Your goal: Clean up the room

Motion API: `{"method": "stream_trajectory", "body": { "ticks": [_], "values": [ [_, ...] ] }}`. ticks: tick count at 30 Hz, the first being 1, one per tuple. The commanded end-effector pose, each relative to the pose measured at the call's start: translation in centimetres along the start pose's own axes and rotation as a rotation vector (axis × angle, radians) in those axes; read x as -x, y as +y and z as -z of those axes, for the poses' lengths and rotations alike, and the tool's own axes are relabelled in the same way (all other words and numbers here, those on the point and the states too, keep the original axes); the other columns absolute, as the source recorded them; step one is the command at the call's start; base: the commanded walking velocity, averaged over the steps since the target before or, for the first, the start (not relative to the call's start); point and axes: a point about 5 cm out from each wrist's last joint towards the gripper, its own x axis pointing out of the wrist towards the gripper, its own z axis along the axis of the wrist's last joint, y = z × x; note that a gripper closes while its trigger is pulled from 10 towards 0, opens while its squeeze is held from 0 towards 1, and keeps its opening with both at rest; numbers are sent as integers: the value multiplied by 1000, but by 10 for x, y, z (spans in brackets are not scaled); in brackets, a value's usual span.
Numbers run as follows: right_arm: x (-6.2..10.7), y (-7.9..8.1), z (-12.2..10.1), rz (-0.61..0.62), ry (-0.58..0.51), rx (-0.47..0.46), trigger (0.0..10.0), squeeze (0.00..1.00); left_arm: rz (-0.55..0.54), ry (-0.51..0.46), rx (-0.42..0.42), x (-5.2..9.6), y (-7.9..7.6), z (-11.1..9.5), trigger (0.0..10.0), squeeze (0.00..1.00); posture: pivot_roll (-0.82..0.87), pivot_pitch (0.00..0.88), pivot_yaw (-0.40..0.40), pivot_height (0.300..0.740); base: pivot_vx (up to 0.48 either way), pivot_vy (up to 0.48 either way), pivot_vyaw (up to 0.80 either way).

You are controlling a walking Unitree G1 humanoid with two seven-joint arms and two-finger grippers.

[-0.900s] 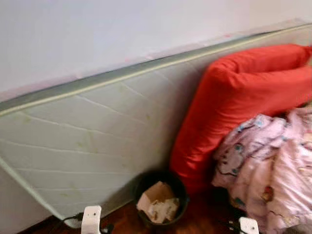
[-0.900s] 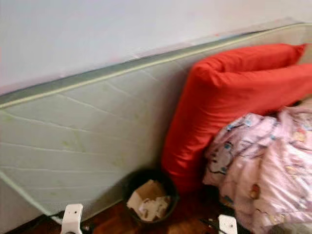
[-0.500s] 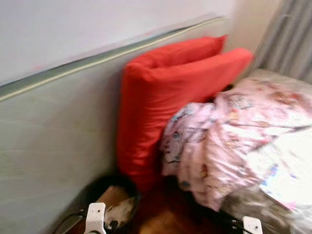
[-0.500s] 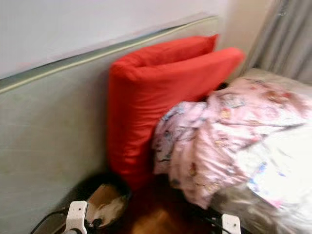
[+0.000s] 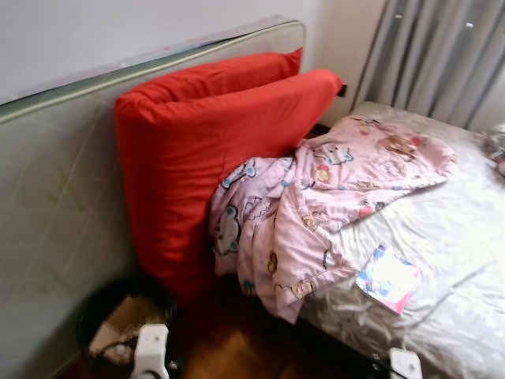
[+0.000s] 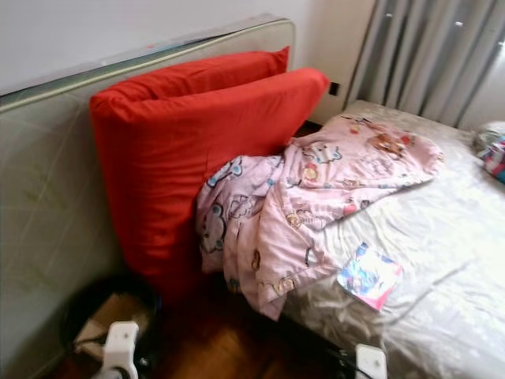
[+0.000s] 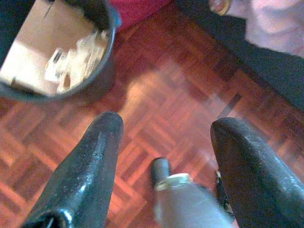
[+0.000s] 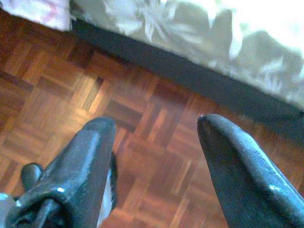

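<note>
My left pincer [image 7: 164, 142] and right pincer [image 8: 154, 137] hang spread, gripping nothing, above the parquet floor [image 7: 190, 80] beside the bed [image 5: 458, 237]; a pink blanket [image 5: 316, 205] drapes off the bed's edge against a red cushion [image 5: 197, 150]; a black bin [image 7: 90, 66] stands to the left of that cushion.

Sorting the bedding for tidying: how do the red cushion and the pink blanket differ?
The red cushion is plain and smooth; the pink blanket carries cartoon prints and is crumpled. The cushion stands folded against the upright mattress; the blanket sprawls over the bed, one end hanging off its edge. Both are soft bedding.

A white wall [image 5: 118, 31] is seen behind a mattress [image 5: 47, 205] stood on edge. Grey curtains [image 5: 442, 55] are hung beyond the bed [image 5: 465, 260], and reddish parquet floor [image 7: 180, 76] is laid below.
</note>
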Motion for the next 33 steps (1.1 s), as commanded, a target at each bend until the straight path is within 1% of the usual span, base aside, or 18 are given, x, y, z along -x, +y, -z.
{"method": "stream_trajectory", "body": {
  "ticks": [1, 8, 24, 33],
  "values": [
    [1, 1, 4, 2, 8, -9, 10000, 0, 2, 26, -6, 1, 2, 5, 10000, 0, -8, 0, -32, 740, 0, -349, 0],
    [0, 1, 4, 9, 9, -20, 10000, 0, 5, 27, -11, 1, 2, 4, 10000, 0, -10, 0, -29, 740, 0, -359, 0],
    [0, 1, 5, 10, 14, -8, 10000, 0, 12, 29, -17, 1, 2, 4, 10000, 0, -21, 0, -23, 740, 0, -362, -755],
    [1, 2, 6, 5, 18, -3, 10000, 0, 18, 32, -26, 1, 3, 5, 10000, 0, -24, 0, -20, 740, 0, -480, -759]
  ]
}}
